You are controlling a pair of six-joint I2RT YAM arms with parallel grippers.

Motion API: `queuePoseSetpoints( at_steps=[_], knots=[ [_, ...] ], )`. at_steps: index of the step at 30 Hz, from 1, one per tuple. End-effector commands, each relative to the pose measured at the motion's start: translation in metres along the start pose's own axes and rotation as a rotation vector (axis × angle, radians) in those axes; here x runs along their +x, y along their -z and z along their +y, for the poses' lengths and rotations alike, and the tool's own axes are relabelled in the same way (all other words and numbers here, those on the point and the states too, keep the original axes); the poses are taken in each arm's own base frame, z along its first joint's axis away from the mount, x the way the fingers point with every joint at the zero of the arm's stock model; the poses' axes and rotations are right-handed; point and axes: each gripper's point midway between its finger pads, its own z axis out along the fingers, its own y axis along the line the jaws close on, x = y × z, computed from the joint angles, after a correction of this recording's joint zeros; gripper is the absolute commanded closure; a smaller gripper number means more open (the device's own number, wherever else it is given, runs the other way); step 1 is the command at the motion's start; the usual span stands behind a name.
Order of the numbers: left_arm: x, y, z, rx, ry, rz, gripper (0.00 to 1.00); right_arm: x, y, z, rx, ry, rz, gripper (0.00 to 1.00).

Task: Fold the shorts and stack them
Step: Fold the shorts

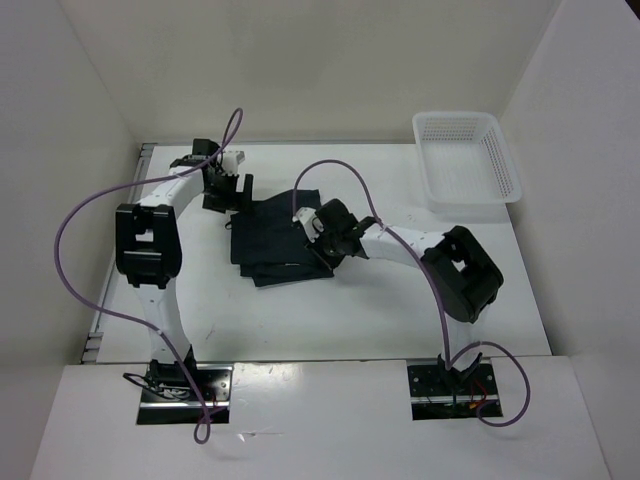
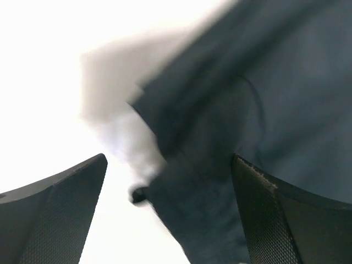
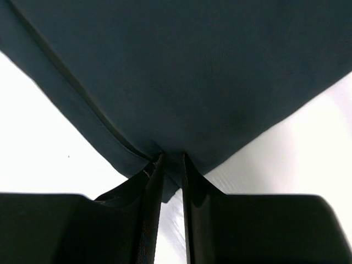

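The dark navy shorts [image 1: 272, 235] lie bunched and partly folded in the middle of the white table. My left gripper [image 1: 226, 192] is open at their far left edge; in the left wrist view the fabric [image 2: 247, 110] lies between and beyond my spread fingers [image 2: 264, 214], untouched by them. My right gripper [image 1: 318, 240] is at the right edge of the shorts. In the right wrist view its fingers [image 3: 154, 181] are pinched on a corner of the shorts [image 3: 181, 82], near a hem seam.
A white mesh basket [image 1: 466, 160] stands at the back right corner of the table, empty. Purple cables loop over both arms. White walls enclose the table on three sides.
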Motion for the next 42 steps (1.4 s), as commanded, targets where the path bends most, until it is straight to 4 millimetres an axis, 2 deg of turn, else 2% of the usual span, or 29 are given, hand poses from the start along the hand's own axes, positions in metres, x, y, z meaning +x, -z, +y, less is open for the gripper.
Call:
queuePoseSetpoints(
  at_steps=[1,2,6,7,12,14,17,19,20,21,22,23,25,26,27,29,30,31,32,33,35,36,37,38,39,40,41,42],
  knots=[
    [-0.026,-0.01,0.021,-0.093,-0.025,-0.064,0.0,-0.01,-0.012,0.0,0.025,-0.017,-0.053,0.76],
    [-0.026,-0.014,0.022,-0.093,-0.025,-0.064,0.0,-0.01,-0.012,0.0,0.025,-0.017,-0.053,0.75],
    [-0.019,-0.03,0.027,-0.091,-0.018,-0.037,0.0,-0.001,-0.025,0.021,-0.003,-0.004,-0.014,0.75],
    [-0.016,-0.035,0.023,-0.086,-0.023,-0.025,0.0,-0.001,-0.025,0.022,-0.003,-0.015,-0.014,0.75],
    [-0.03,-0.046,0.027,-0.087,-0.027,-0.041,0.0,0.008,-0.025,0.021,0.018,-0.06,0.016,0.75],
    [-0.031,-0.053,0.03,-0.087,-0.026,-0.037,0.0,0.006,-0.022,0.019,0.028,-0.07,0.008,0.75],
    [-0.043,-0.042,0.024,-0.069,-0.035,-0.066,0.0,0.009,-0.022,0.015,0.051,-0.052,0.022,0.75],
    [-0.041,-0.036,0.02,-0.059,-0.035,-0.068,0.0,0.003,-0.017,0.01,0.062,0.01,0.012,0.75],
    [-0.042,-0.029,0.017,-0.059,-0.04,-0.084,0.0,0.004,-0.014,0.01,0.061,0.033,0.019,0.75],
    [-0.046,-0.024,0.019,-0.077,-0.045,-0.102,0.0,-0.011,-0.007,0.008,0.066,0.055,-0.012,0.73],
    [-0.047,-0.019,0.019,-0.087,-0.046,-0.109,0.0,-0.011,-0.005,0.008,0.064,0.068,0.002,0.72],
    [-0.058,-0.005,0.015,-0.09,-0.058,-0.152,0.0,-0.02,0.001,0.007,0.066,0.083,-0.014,0.72],
    [-0.072,0.012,0.013,-0.086,-0.066,-0.204,0.0,-0.049,0.021,0.005,0.078,0.101,-0.076,0.67],
    [-0.084,0.03,0.008,-0.09,-0.08,-0.254,0.0,-0.056,0.03,0.004,0.092,0.089,-0.085,0.67],
    [-0.089,0.04,0.004,-0.082,-0.088,-0.277,0.0,-0.077,0.05,0.002,0.114,0.094,-0.14,0.65],
    [-0.113,0.076,-0.004,-0.101,-0.116,-0.382,0.0,-0.088,0.073,-0.003,0.153,0.093,-0.158,0.51],
    [-0.12,0.09,-0.003,-0.11,-0.12,-0.42,0.0,-0.099,0.095,-0.008,0.196,0.105,-0.201,0.38],
    [-0.13,0.117,-0.001,-0.133,-0.123,-0.48,0.0,-0.102,0.106,-0.009,0.211,0.116,-0.213,0.34],
    [-0.137,0.132,0.0,-0.142,-0.126,-0.514,0.0,-0.104,0.116,-0.012,0.232,0.139,-0.223,0.31],
    [-0.141,0.15,0.001,-0.16,-0.122,-0.539,0.0,-0.102,0.132,-0.018,0.283,0.142,-0.232,0.3],
    [-0.14,0.171,0.014,-0.196,-0.101,-0.565,0.0,-0.09,0.143,-0.026,0.345,0.16,-0.217,0.28],
    [-0.138,0.193,0.015,-0.223,-0.098,-0.6,0.0,-0.091,0.162,-0.032,0.386,0.162,-0.245,0.27],
    [-0.133,0.204,0.025,-0.255,-0.079,-0.61,0.0,-0.084,0.174,-0.046,0.45,0.155,-0.238,0.25],
    [-0.126,0.211,0.03,-0.28,-0.067,-0.612,0.0,-0.073,0.178,-0.049,0.479,0.167,-0.218,0.25],
    [-0.112,0.218,0.029,-0.3,-0.06,-0.61,0.0,-0.064,0.191,-0.069,0.533,0.16,-0.207,0.23],
    [-0.105,0.224,0.034,-0.328,-0.048,-0.616,0.0,-0.063,0.214,-0.08,0.584,0.145,-0.243,0.23],
    [-0.095,0.226,0.04,-0.372,-0.031,-0.607,0.0,-0.05,0.22,-0.092,0.621,0.13,-0.222,0.22],
    [-0.076,0.226,0.04,-0.386,-0.022,-0.589,0.0,-0.04,0.239,-0.119,0.699,0.092,-0.224,0.22]
  ],
)
